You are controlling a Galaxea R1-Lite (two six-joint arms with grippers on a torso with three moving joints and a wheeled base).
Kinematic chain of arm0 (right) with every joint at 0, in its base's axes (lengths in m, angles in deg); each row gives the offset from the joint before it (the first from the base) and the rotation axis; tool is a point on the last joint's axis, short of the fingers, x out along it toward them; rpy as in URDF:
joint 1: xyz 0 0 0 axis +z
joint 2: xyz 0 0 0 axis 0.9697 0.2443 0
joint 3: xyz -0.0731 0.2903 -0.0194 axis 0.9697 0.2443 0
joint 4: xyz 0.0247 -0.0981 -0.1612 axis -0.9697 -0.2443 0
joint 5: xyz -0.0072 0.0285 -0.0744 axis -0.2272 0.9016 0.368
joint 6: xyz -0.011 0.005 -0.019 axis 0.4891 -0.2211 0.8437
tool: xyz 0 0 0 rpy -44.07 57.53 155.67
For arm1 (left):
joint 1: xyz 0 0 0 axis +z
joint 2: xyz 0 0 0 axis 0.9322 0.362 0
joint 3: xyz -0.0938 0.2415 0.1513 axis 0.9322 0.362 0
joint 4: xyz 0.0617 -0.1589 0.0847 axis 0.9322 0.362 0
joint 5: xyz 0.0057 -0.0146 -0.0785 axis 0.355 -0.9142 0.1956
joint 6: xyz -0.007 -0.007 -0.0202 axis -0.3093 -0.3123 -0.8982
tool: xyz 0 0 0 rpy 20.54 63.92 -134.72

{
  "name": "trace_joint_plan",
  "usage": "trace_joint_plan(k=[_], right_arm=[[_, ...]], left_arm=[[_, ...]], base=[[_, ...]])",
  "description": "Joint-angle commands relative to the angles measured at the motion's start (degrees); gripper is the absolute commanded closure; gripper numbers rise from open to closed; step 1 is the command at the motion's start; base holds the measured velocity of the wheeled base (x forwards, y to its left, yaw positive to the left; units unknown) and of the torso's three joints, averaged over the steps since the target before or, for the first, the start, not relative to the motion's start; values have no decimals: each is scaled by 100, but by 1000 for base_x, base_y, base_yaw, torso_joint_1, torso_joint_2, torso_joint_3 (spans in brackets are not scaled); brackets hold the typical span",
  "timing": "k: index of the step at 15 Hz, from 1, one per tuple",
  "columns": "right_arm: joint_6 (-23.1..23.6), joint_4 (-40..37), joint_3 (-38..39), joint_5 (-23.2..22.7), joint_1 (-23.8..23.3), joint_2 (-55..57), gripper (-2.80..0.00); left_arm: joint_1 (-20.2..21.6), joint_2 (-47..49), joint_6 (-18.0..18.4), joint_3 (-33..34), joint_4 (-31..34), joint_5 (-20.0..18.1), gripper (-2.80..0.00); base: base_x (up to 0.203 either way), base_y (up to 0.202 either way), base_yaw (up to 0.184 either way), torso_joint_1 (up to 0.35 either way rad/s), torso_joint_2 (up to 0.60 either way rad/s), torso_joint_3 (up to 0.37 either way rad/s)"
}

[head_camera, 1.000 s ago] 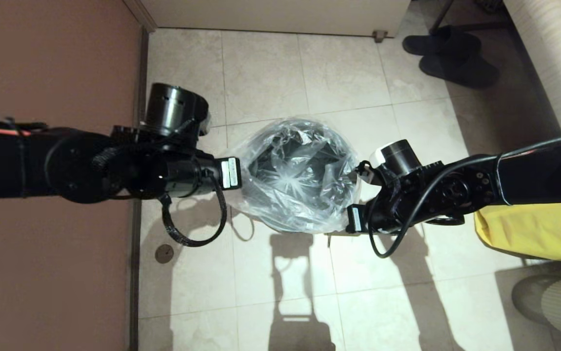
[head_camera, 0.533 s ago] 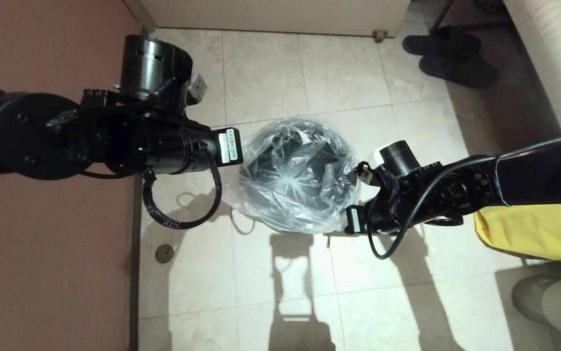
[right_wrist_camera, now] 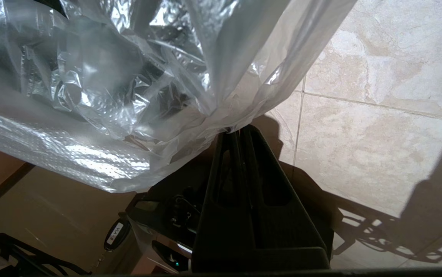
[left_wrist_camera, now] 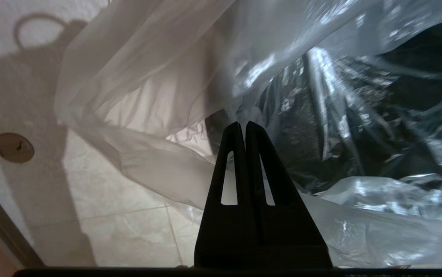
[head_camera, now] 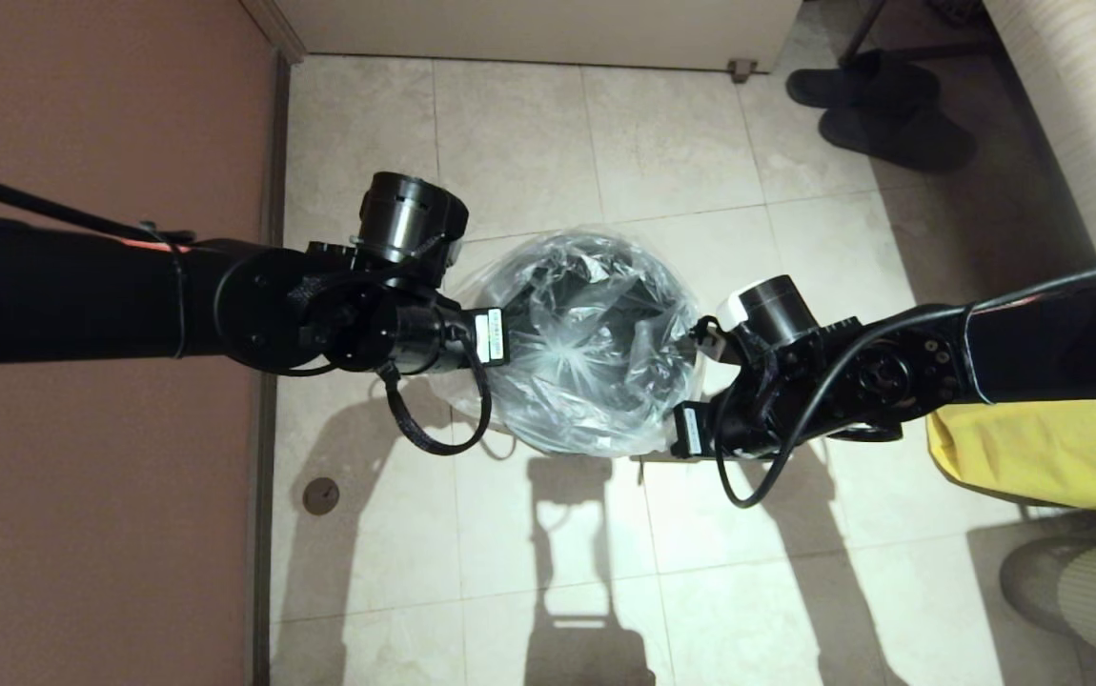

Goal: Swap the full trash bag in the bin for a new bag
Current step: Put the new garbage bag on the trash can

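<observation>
Bin stands on the tiled floor between the two arms, its mouth covered by the new bag, crinkled and clear, draped over the rim.

Left gripper: fingers pressed fully together, empty, tips at the bag film at the bin's left side; loose film billows out beside it.

Right gripper: fingers likewise closed tight, clamped on the bag's edge at the bin's right side.

Yellow sheet lies under the right arm; slippers close together, near the far wall.
</observation>
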Motion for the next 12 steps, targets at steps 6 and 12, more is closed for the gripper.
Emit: trace_joint_plan(k=[6, 12], right_arm=[[-20, -18, 1, -6, -3, -18, 0], [-20, -27, 1, -6, 15, -18, 0]], left_arm=[[10, -66, -29, 618, 63, -111, 0], [5, -459, -40, 718, 63, -230, 0]], base=[[0, 0, 0, 0, 0, 0], [0, 0, 0, 0, 0, 0]])
